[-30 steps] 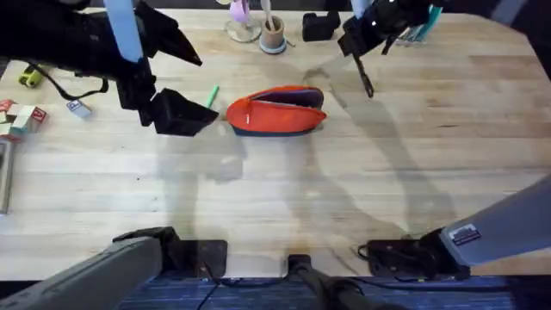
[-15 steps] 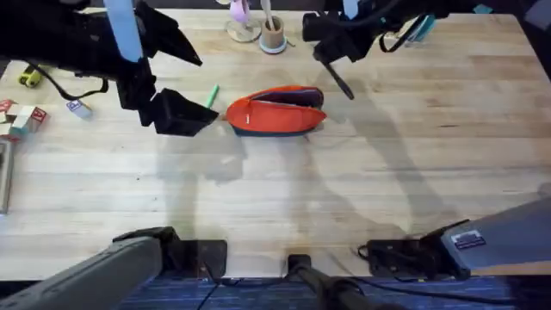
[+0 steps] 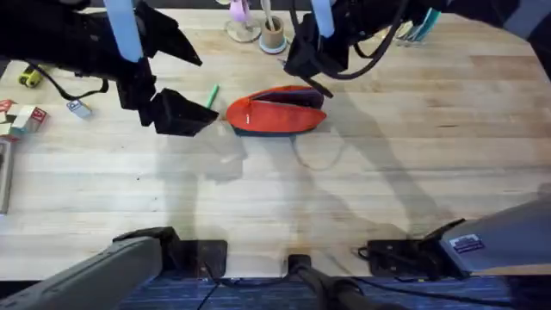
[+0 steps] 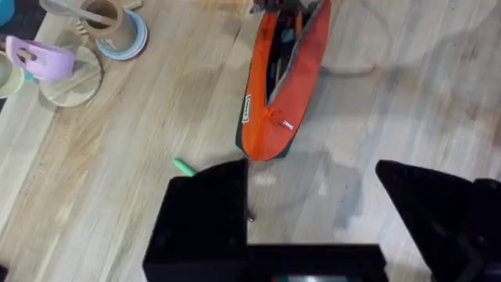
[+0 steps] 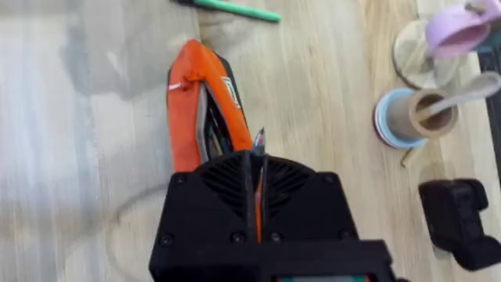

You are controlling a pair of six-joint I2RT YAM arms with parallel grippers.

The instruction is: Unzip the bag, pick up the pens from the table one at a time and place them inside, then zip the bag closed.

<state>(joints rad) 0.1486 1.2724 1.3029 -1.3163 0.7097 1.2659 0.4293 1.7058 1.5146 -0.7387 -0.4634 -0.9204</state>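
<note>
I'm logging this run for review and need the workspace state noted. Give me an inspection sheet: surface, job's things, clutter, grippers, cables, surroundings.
Surface: light-wood plank table, shadows across it.
Job's things: orange-red bag lies unzipped, its mouth gaping in the left wrist view; green pen lies on the table beside the bag, apart from it; black pen pinched in the right gripper, tip just behind the bag.
Clutter: round wooden cup with pale sticks, pink-topped stand, black block, small blocks and a yellow-and-black tool at the left edge.
Grippers: left gripper open, beside the bag; right gripper shut on the black pen.
Cables: black cable by the left arm.
Surroundings: blue floor past the table's front edge, dark area beyond the back edge.
</note>
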